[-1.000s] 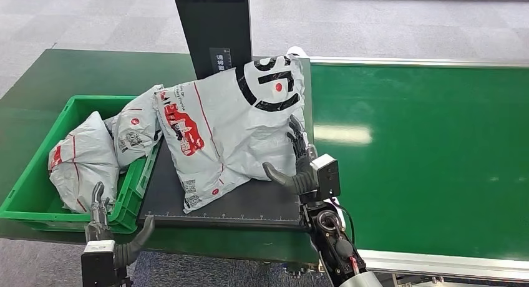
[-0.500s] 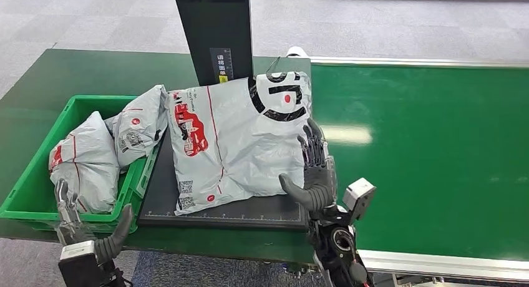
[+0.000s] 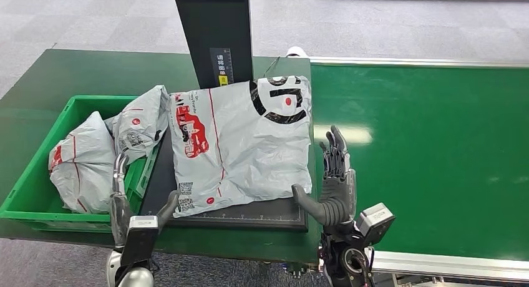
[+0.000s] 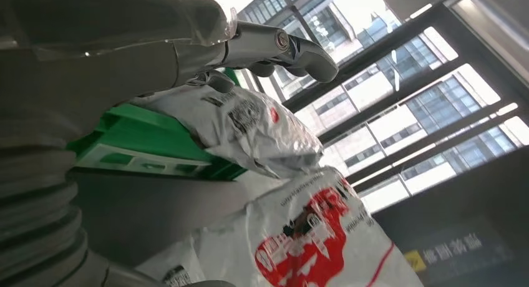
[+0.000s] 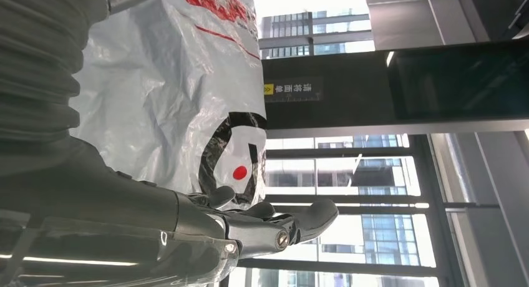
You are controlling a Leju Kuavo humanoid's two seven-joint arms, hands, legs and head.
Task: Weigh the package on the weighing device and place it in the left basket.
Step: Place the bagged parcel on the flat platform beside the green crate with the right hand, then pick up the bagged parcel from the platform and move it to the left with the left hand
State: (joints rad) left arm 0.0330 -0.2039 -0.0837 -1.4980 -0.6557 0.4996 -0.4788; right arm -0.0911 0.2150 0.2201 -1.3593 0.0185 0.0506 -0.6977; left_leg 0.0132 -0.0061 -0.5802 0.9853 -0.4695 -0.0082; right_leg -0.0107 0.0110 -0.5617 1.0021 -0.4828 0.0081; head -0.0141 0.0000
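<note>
A large grey package [image 3: 243, 140] with red and black print lies flat on the black weighing platform [image 3: 249, 213], below the device's dark upright column [image 3: 215, 31]. My right hand [image 3: 334, 181] stands open just off the package's right edge, fingers straight up, not touching it. My left hand [image 3: 134, 206] is open at the platform's front left corner, between the green basket [image 3: 37, 203] and the package. The left wrist view has the package [image 4: 312, 231] close ahead and the basket [image 4: 156, 143] beside it. In the right wrist view the package [image 5: 181, 106] lies beside my fingers [image 5: 274, 228].
Two smaller grey parcels [image 3: 84, 159] [image 3: 140, 125] fill the green basket, one leaning over its right rim. A wide green conveyor belt [image 3: 430, 150] stretches to the right with a metal rail [image 3: 449, 262] at its front edge.
The package has settled flat on the platform. My right hand has drawn back to the right, off it. My left hand has risen and moved right toward the platform's front left corner.
</note>
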